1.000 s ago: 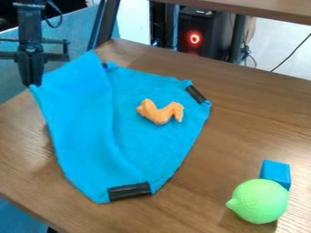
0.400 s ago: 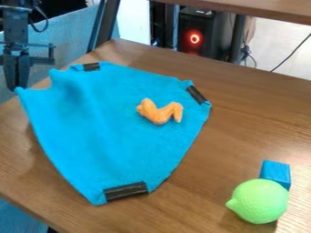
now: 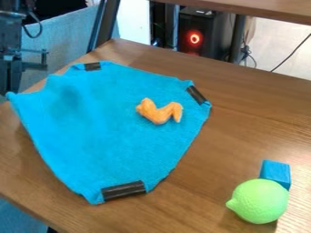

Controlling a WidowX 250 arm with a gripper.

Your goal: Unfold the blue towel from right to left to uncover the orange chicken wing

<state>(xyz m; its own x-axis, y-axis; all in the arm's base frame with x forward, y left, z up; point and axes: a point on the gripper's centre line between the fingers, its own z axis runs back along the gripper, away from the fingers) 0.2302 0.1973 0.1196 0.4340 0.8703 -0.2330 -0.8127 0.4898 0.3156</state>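
Observation:
At the left edge of the camera view, the black gripper (image 3: 8, 89) hangs with its tips at the left corner of a blue cloth (image 3: 109, 136), shut on that corner and holding it up. The cloth lies spread over much of the table, with black patches at its other corners. An orange, bent toy chicken wing (image 3: 160, 112) rests on the cloth's right part.
A green lime-like toy (image 3: 260, 201) sits at the lower right, in front of a blue block (image 3: 276, 172). The brown wooden table (image 3: 243, 123) has its left edge below the gripper. Behind it stand dark frame posts and a black computer case (image 3: 203, 34).
The gripper has moved left and slightly down, drawing the cloth's corner with it. A fold has opened out, baring the far black patch; the near patch has shifted slightly left.

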